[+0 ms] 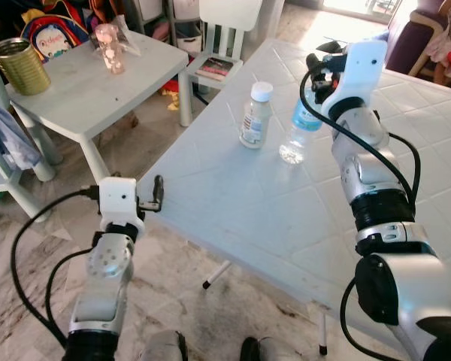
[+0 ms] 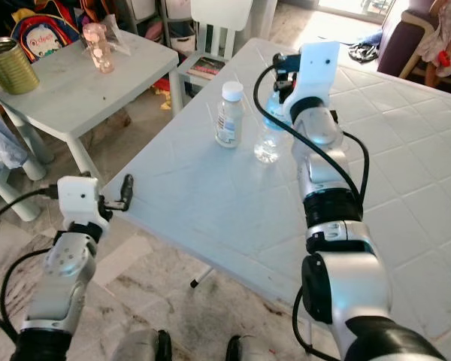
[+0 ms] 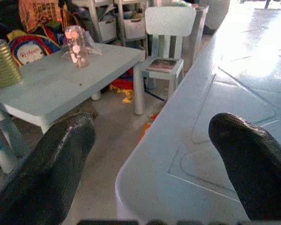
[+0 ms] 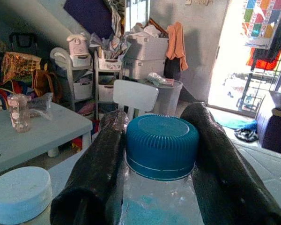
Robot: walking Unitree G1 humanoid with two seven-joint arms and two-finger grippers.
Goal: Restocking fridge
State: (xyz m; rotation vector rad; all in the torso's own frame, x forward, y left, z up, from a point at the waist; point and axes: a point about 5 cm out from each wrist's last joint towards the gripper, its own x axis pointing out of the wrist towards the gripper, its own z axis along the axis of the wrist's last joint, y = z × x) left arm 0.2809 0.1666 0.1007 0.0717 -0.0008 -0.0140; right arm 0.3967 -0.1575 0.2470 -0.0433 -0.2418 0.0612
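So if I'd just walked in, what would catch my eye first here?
Probably the right gripper, its jaws set either side of the blue-capped water bottle standing on the big white table. Just beside it stands a white-capped bottle, untouched. The left gripper waits open at the table's near edge, with a small side table behind carrying a gold tin.

Head stereo pair: looked forward and down from above onto the white table [image 1: 233, 203], both arms in frame; the two eyes shared the same scene.

Left wrist camera: sat close behind the left gripper [image 3: 152, 154], facing along its fingers over the table's near edge toward the small table [image 3: 61, 84], also seen by the head pair.

Right wrist camera: sat very near the right gripper [image 4: 154, 154], facing past the blue-capped bottle [image 4: 161, 145] between its fingers.
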